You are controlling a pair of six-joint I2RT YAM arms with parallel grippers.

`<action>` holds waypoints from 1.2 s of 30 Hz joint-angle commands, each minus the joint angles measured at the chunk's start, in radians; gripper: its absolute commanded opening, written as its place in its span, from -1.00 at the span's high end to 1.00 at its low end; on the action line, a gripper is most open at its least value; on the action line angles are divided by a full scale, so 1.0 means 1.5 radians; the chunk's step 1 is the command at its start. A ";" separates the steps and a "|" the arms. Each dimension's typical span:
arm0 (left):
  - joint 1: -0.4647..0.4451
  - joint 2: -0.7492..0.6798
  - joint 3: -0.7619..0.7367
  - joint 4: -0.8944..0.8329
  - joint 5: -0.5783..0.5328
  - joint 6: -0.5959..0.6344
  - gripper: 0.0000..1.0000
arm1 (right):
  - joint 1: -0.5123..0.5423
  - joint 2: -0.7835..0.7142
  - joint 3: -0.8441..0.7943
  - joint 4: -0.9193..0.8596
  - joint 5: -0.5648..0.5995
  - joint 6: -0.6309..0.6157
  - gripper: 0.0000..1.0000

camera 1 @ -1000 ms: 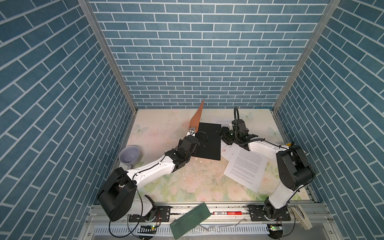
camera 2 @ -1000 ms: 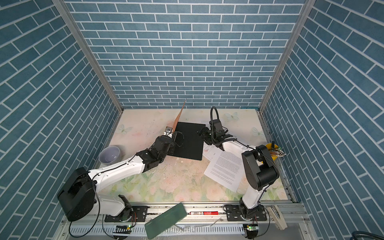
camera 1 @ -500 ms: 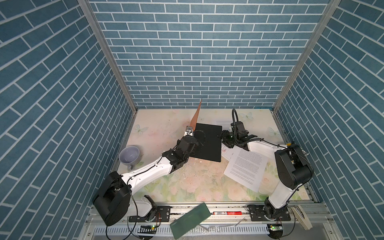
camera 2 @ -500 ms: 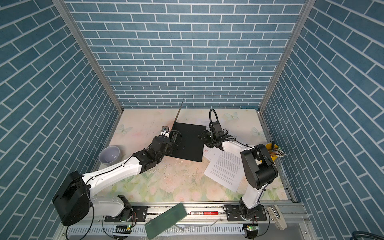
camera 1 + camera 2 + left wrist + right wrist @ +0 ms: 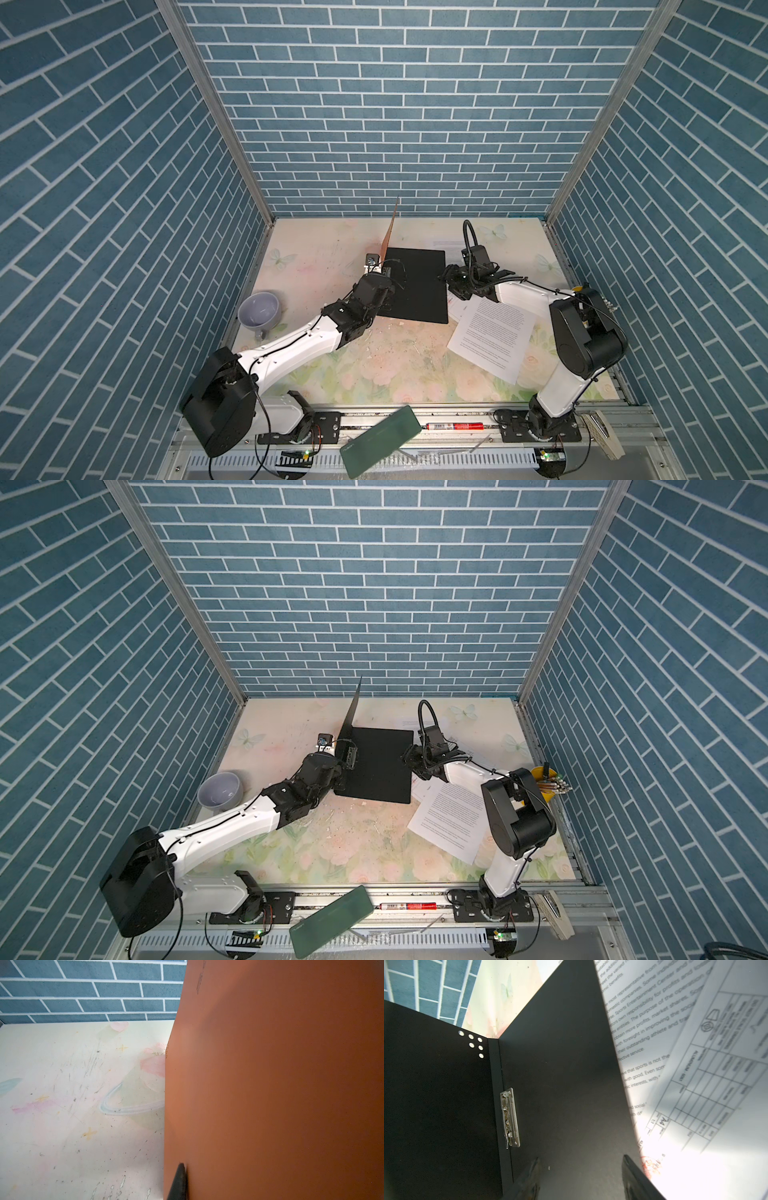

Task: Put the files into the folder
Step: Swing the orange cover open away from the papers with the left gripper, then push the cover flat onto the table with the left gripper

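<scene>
While held open, cover (image 5: 270, 1084) pinched in closed left fingers (image 5: 179, 1184): orange-outside, black-lined card folder (image 5: 415, 286). Half-spread, empty: right fingers (image 5: 633, 1180). Next: pinching white printed paper sheets (image 5: 490, 336), four o'clock of folder.

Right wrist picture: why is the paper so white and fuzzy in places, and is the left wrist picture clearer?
Right wrist view: glare bleaches the drawing sheet close to the camera and its print blurs, while the metal clip is sharp. Left wrist view: the orange folder cover fills over half the frame, evenly lit, without glare.
</scene>
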 commanded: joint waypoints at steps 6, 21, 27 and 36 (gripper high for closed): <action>0.002 -0.012 -0.017 0.001 0.054 -0.093 0.81 | -0.003 -0.026 -0.025 -0.008 0.020 -0.019 -0.24; 0.003 -0.057 -0.084 0.052 0.059 -0.210 0.72 | -0.003 0.045 -0.005 -0.020 0.029 0.008 -0.21; 0.008 -0.087 -0.106 0.033 0.033 -0.238 0.56 | -0.003 0.063 -0.009 -0.056 0.048 0.003 -0.18; 0.045 -0.115 -0.112 -0.036 0.019 -0.291 -0.13 | -0.005 0.078 0.000 -0.118 0.076 -0.012 -0.17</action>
